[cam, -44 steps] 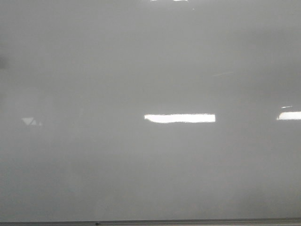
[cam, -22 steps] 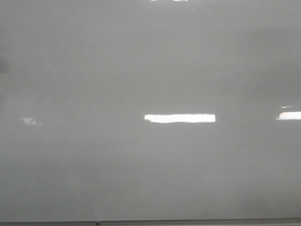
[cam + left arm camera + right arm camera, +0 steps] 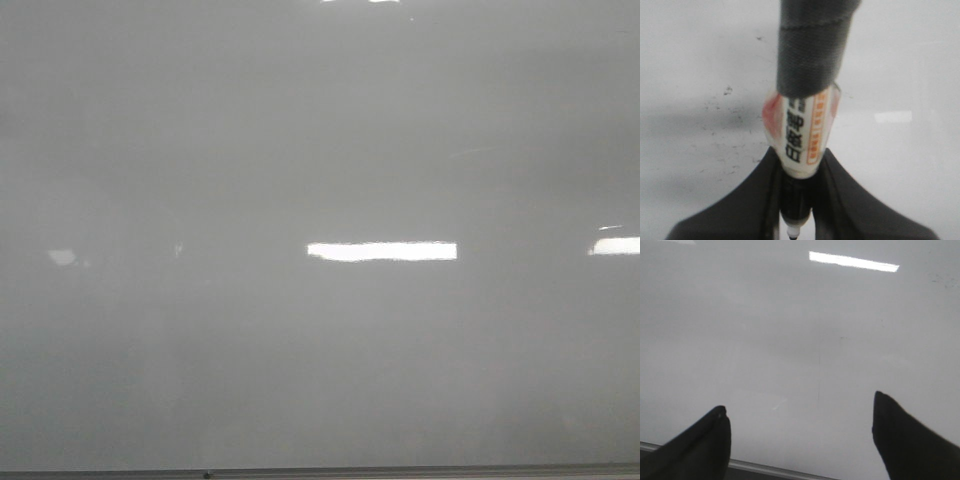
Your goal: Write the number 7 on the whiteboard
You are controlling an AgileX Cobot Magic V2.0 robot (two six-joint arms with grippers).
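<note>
Our left gripper (image 3: 795,200) clamps a marker (image 3: 802,130), its tip pointing back between the fingers; our right gripper (image 3: 800,432) hangs open and empty over the whiteboard (image 3: 320,350). We see no number 7 on it, so writing seems not yet begun. Next we judge the tip must meet the board.

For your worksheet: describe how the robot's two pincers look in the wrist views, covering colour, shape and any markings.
Both are plain matt black. The right pincer shows two separate fingers tapering to rounded points, with no visible markings or cables. The left pincer shows two broad black fingers flaring outward from a narrow gap. The arms themselves are out of view.
</note>
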